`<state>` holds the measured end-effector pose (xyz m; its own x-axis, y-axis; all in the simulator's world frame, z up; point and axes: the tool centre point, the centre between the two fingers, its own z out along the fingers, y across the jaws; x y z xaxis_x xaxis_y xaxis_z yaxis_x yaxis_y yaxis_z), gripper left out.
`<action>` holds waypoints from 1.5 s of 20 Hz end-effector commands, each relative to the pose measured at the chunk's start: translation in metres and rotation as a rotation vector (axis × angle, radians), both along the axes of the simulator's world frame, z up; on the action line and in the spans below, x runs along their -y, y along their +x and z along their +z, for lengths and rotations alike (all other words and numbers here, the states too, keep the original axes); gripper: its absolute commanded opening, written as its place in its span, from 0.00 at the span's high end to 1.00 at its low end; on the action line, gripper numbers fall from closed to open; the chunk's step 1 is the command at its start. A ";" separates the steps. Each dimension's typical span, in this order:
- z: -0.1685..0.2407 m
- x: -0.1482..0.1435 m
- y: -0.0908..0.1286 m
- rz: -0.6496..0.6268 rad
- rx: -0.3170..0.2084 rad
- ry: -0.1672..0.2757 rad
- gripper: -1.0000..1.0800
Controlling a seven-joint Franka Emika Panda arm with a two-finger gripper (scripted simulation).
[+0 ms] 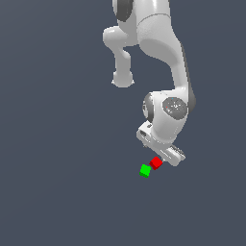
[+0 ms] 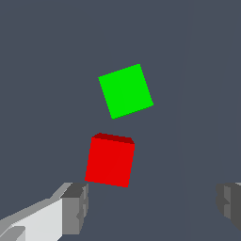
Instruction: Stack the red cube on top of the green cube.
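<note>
You've got a plain dark grey-blue surface (image 2: pixel 42 70), no walls or room visible. Small solid red cube (image 2: pixel 109 161) sits just beside small solid green cube (image 2: pixel 125 91), apart. White arm's gripper (image 2: pixel 150 207) spread wide, holding nothing, w/ red cube near its fingers (image 2: pixel 75 207).

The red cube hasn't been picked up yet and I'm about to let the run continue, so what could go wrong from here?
1. The wrist view shows the red cube off to one side of the open tool, close to one finger; descending now might clip or push it.
2. The green cube sits close to the red one, apart but near, so a finger or a shoved red cube could knock it out of place.
</note>
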<state>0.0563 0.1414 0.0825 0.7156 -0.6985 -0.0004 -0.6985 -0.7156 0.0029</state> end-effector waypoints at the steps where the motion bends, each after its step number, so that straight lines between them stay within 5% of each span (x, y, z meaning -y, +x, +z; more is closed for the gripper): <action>1: -0.004 -0.005 0.007 -0.049 0.001 0.000 0.04; 20: -0.014 -0.015 0.026 -0.162 0.003 0.002 0.04; 30: -0.057 -0.015 0.025 -0.163 0.002 0.002 0.04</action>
<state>0.0814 0.1566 0.0328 0.5934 -0.8049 -0.0003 -0.8049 -0.5934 0.0004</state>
